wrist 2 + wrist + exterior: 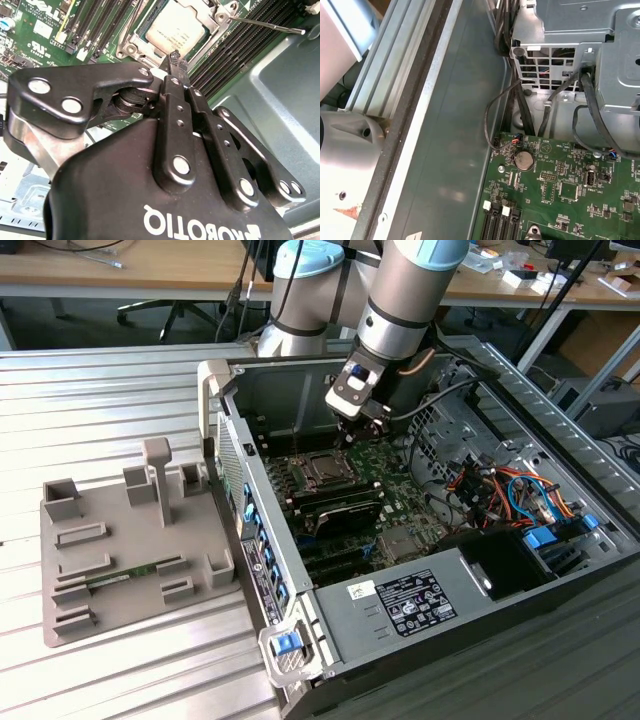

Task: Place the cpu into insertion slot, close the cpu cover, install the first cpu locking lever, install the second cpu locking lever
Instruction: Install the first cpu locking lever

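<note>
Gripper (175,60) pinched closed, empty, tips just at the near edge of the cpu cover (134,37), which looks down over the seated cpu (172,27). Beyond, a locking lever (265,25) juts free. I'd bear on that lever alone, never the cpu.

Open computer case (290,390) at the exterior view's right, grey moulded tray (140,540) at its left, both on a ribbed metal table (100,390); 1 coin battery (523,160) on the green motherboard (555,210).
</note>
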Controlling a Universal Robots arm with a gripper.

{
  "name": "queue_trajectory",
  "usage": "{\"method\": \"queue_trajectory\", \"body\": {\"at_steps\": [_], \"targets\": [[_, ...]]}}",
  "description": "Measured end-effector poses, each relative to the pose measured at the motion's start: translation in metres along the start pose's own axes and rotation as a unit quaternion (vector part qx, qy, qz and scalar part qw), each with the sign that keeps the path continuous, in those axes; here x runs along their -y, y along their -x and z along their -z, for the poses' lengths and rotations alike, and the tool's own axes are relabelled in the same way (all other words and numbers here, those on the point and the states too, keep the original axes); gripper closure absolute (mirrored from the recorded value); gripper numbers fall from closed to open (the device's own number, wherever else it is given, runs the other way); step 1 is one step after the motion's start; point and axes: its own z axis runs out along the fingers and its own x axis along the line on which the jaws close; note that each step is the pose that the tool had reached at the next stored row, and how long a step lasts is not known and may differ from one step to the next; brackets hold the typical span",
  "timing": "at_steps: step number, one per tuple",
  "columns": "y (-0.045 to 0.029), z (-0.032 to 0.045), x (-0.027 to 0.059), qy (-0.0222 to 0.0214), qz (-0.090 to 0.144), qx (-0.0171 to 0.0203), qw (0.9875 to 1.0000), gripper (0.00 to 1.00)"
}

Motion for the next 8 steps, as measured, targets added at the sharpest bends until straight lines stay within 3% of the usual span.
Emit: {"method": "queue_trajectory", "body": {"at_steps": [8], "targets": [[0.0000, 0.0000, 0.0000, -0.0002, 0.007, 0.0002, 1.0000, 0.90]]}}
